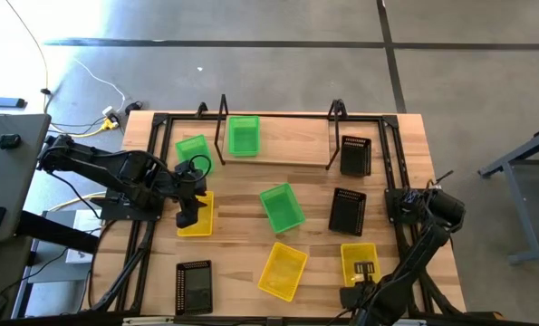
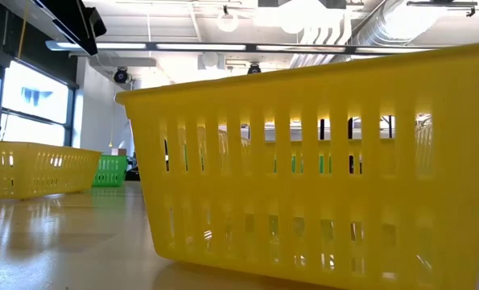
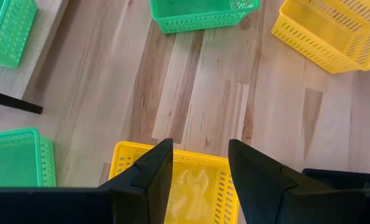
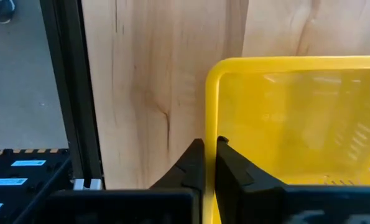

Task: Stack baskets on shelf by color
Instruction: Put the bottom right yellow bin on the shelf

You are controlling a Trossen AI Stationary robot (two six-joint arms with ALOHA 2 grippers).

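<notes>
one basket (image 1: 244, 135) sat on the shelf (image 1: 278, 136) at the table's (image 1: 314, 263) back edge; eight others lay scattered across the table in front.

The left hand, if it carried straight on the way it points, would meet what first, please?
Probably the yellow basket right under the left hand, whose fingers hang well above its rim; beyond lies bare table. Depth is unclear.

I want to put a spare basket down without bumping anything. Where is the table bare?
The shelf plank is bare between the green basket and its right end. Tabletop is also free below the left gripper, beside the black basket. The front right is crowded around the right gripper.
</notes>
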